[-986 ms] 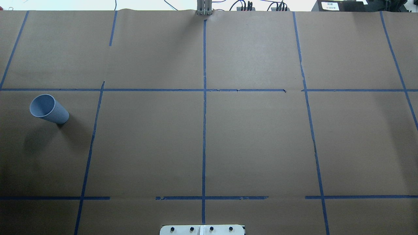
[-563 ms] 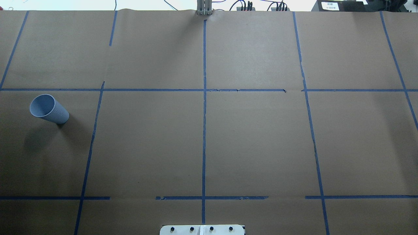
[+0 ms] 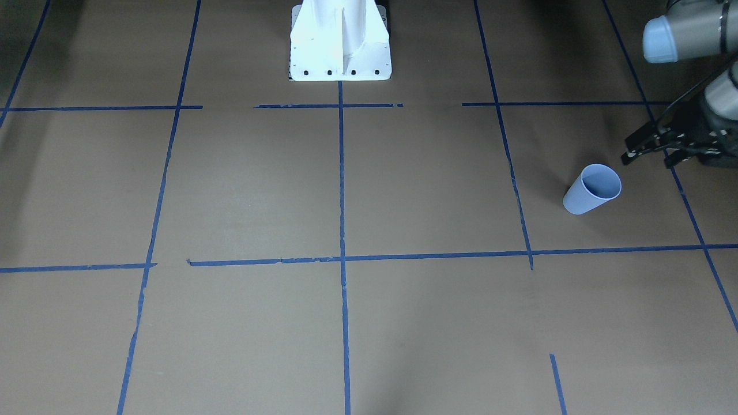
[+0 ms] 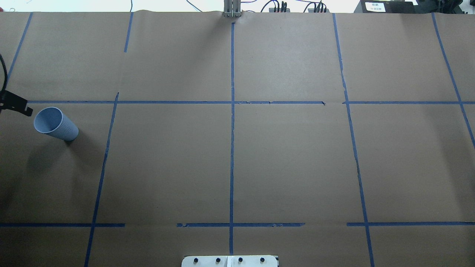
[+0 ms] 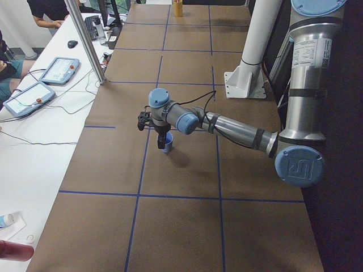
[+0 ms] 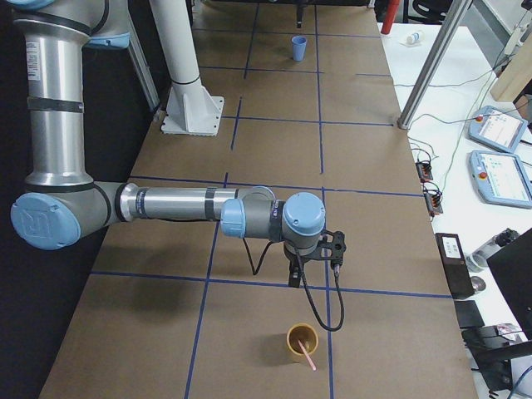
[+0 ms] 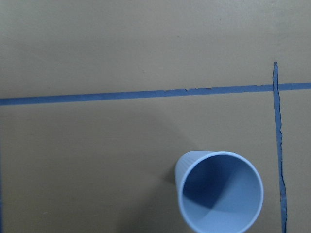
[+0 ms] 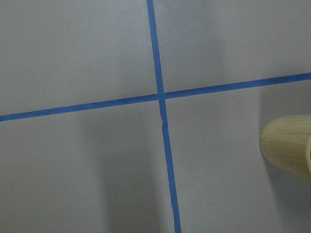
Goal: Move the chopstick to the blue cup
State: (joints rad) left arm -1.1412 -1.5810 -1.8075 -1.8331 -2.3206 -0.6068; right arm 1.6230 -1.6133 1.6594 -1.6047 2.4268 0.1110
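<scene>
The blue cup (image 4: 55, 124) stands upright and empty near the table's left end; it also shows in the front view (image 3: 592, 197) and in the left wrist view (image 7: 219, 191). My left gripper (image 3: 647, 160) hovers just beside and above the cup with its fingers (image 4: 16, 104) spread apart and holds nothing. A pale pink chopstick (image 6: 308, 357) leans in a tan cup (image 6: 302, 341) at the table's right end. My right gripper (image 6: 295, 277) hangs a little short of that cup; it is open. The tan cup's side (image 8: 286, 145) shows in the right wrist view.
The white robot base (image 3: 340, 40) stands at the middle of the near edge. Blue tape lines (image 4: 232, 129) grid the brown paper. A metal post (image 5: 85, 42) and teach pendants (image 5: 59, 69) stand at the far side.
A finger of my left gripper has come into the overhead view at the left edge, next to the blue cup. The cup has not moved.
</scene>
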